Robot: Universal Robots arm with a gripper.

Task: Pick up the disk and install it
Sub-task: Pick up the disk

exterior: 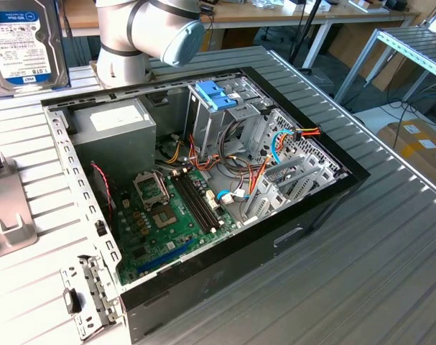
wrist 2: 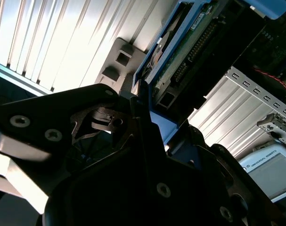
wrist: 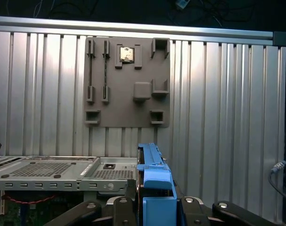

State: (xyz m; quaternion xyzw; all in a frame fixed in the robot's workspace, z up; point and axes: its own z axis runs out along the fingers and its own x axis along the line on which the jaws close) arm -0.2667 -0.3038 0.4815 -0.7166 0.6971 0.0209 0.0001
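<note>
The disk (exterior: 24, 43) hangs in the air at the exterior view's upper left, its white-and-blue label facing the camera. In the first wrist view it stands on edge, and its blue side piece (wrist: 154, 188) sits between the dark fingers (wrist: 120, 207) of my gripper (wrist: 154, 205), which is shut on it. The second wrist view shows the disk's green circuit-board side and blue rail (wrist 2: 187, 44) running out from the gripper (wrist 2: 147, 110). The disk is above the ribbed table beside the open computer case (exterior: 203, 180), not inside it.
The case lies open with a motherboard (exterior: 171, 215), a grey power supply box (exterior: 121, 126) and a metal cage with light-blue handles (exterior: 214, 93). A grey fixture plate (wrist: 128, 82) lies on the table. The arm's base and shoulder are behind the case.
</note>
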